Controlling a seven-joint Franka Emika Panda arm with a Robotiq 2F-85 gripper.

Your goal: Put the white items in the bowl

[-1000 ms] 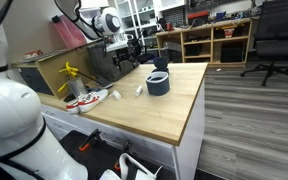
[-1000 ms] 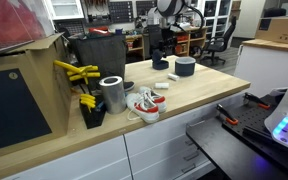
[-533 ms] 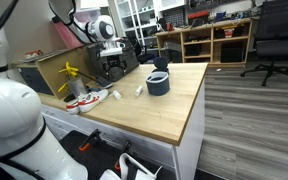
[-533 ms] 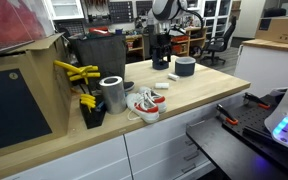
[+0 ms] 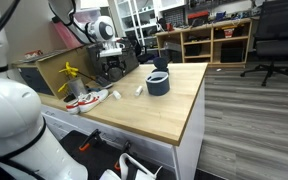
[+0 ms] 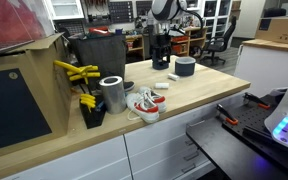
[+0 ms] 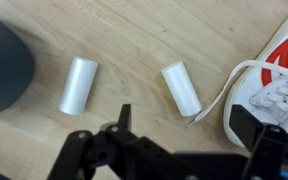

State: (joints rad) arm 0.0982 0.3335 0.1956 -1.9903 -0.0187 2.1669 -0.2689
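Two small white cylinders (image 7: 77, 85) (image 7: 181, 88) lie on the wooden table in the wrist view. They are also faintly visible in both exterior views (image 5: 139, 90) (image 6: 161, 84). The dark blue-grey bowl (image 5: 158, 83) (image 6: 185, 67) stands beside them and shows at the left edge of the wrist view (image 7: 4, 65). Something pale shows inside it. My gripper (image 7: 187, 125) (image 5: 114, 66) (image 6: 161, 55) is open and empty. It hovers above the table over the cylinder nearer the shoe.
A red-and-white shoe (image 7: 279, 70) (image 5: 87, 100) (image 6: 144, 103) lies close to the cylinders, with a lace trailing toward one. A metal can (image 6: 111, 95), yellow tools (image 6: 77, 72) and a dark box (image 6: 94, 55) stand behind. The table edge (image 5: 189, 125) is near.
My arm moved from over the bowl side toward the shoe and lower over the white cylinders. In the last half second it has moved only slowly.
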